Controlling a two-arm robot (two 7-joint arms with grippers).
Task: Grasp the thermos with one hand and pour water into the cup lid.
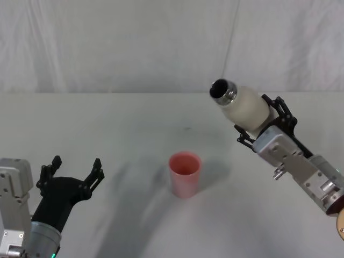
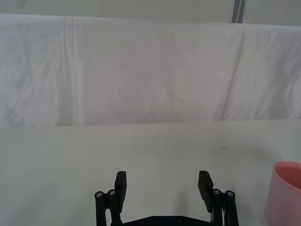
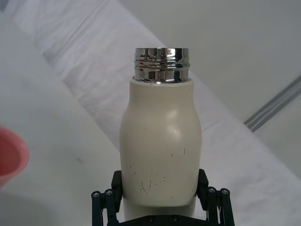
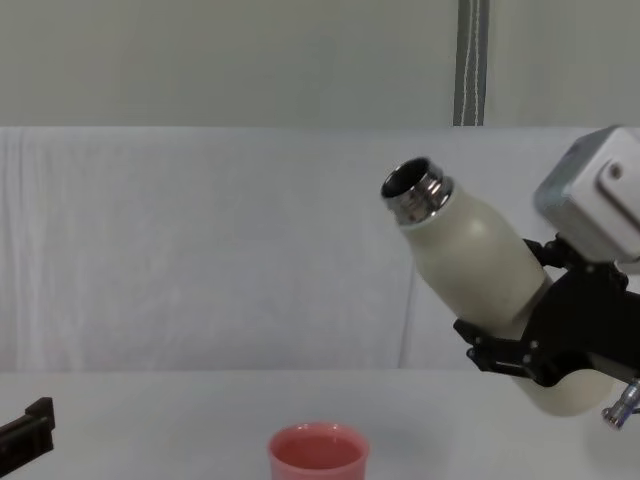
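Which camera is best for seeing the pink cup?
The head view: the whole cup lid stands upright on the table. The chest view cuts off its lower part; each wrist view catches one edge.

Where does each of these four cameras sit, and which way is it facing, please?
Head view: high up, looking down at the table; left gripper and right gripper holding the thermos show.
Chest view: low, looking across the table; right gripper, tilted thermos.
Left wrist view: behind the open left gripper, facing the white backdrop.
Right wrist view: behind the right gripper, along the thermos.
All four share the cup lid.
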